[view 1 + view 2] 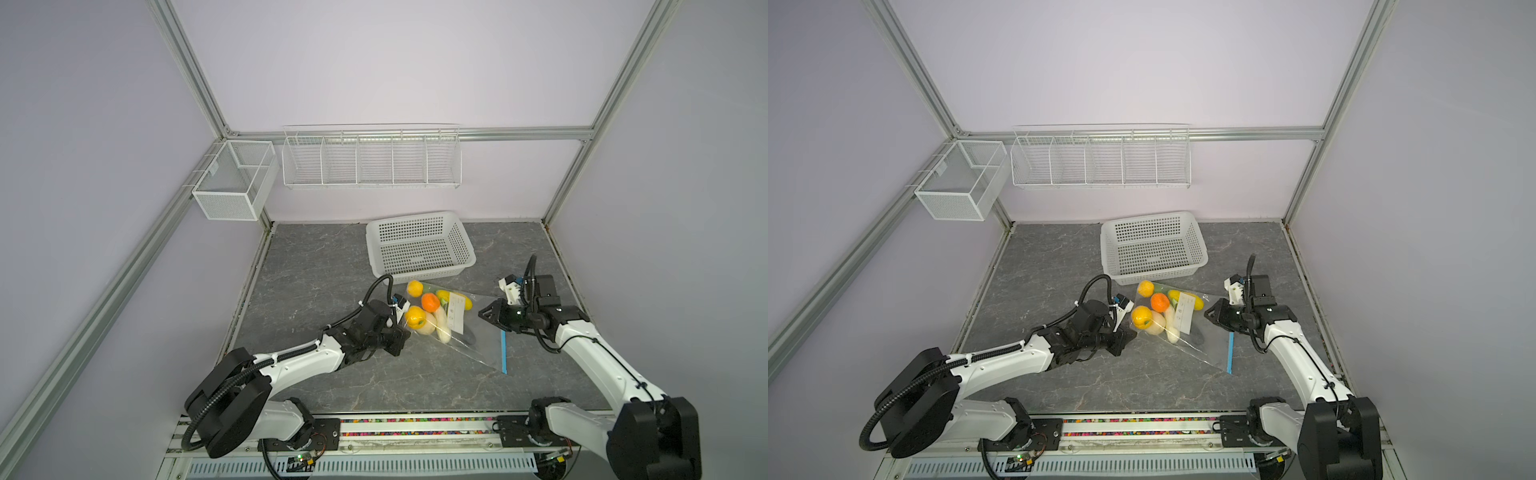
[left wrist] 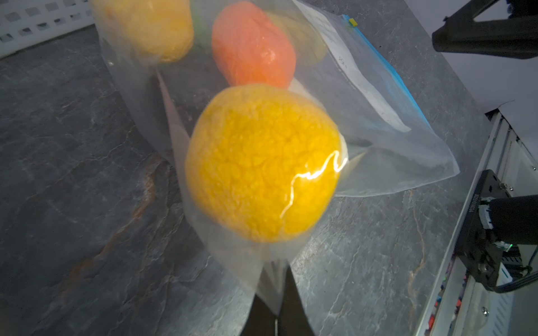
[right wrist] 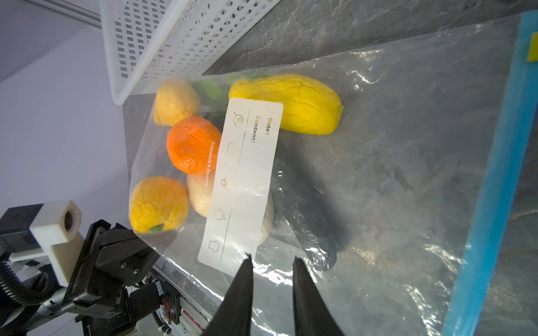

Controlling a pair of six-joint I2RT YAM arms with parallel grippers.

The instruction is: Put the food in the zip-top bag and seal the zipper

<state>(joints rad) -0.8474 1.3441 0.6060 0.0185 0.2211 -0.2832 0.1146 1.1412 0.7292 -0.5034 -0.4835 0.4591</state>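
The zip-top bag is pinched by the left gripper; the right gripper is seen narrowly parted (empty). "Date:" and "Content:" are printed on its label.

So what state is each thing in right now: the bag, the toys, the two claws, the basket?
zip-top bag: lying on the table, one corner pinched.
food: inside the bag.
zipper: sealed or not, cannot tell.
left gripper: shut on the bag's corner.
right gripper: jaws apart, above the bag.
basket: upright, empty.
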